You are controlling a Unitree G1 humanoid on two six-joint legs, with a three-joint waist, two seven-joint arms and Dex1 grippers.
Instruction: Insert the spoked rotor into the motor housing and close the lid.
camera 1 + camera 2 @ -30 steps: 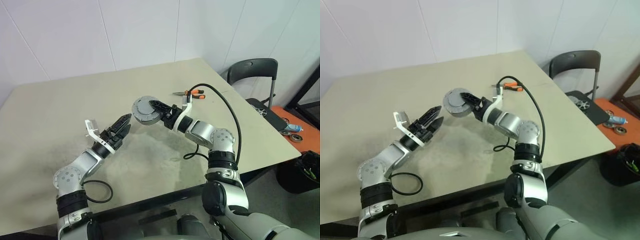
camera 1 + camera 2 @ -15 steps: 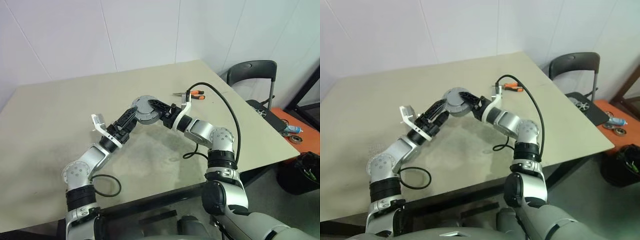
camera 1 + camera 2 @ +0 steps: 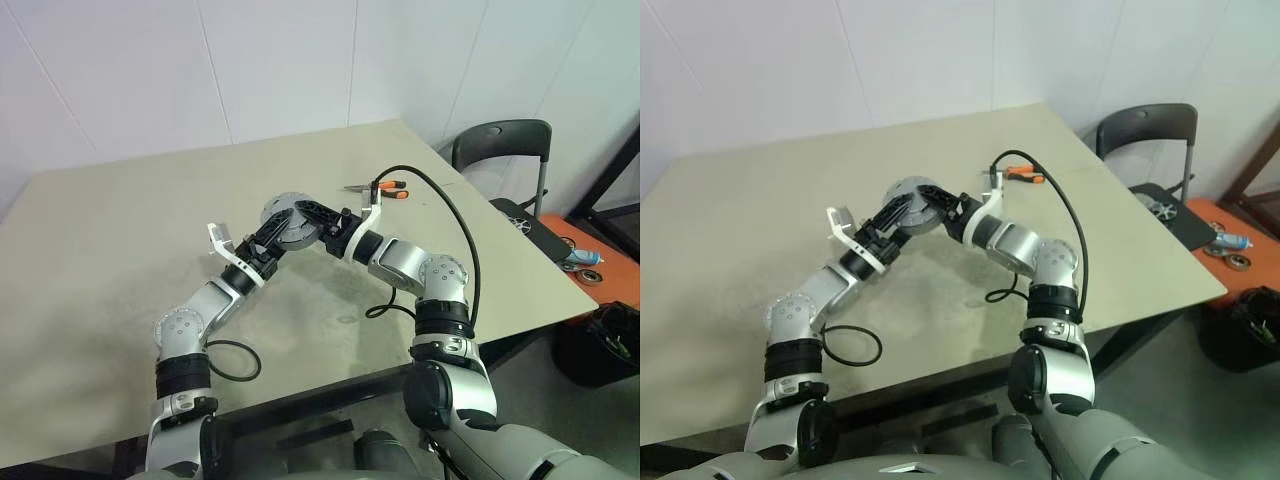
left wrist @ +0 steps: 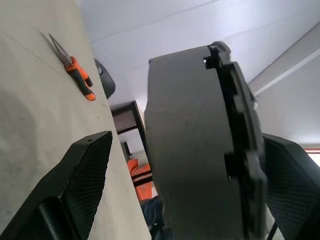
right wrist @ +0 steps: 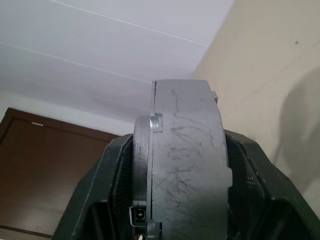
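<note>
White walls (image 3: 280, 60) back beige table (image 3: 120, 240), pliers (image 3: 385, 187).

No readable text, labels or numbers anywhere.

White walls (image 3: 280, 60), beige table (image 3: 100, 260), chair (image 3: 500, 150)

light: bright, even | shadows: soft on table (image 3: 120, 260) | wrist views: close parts blurred
</note>
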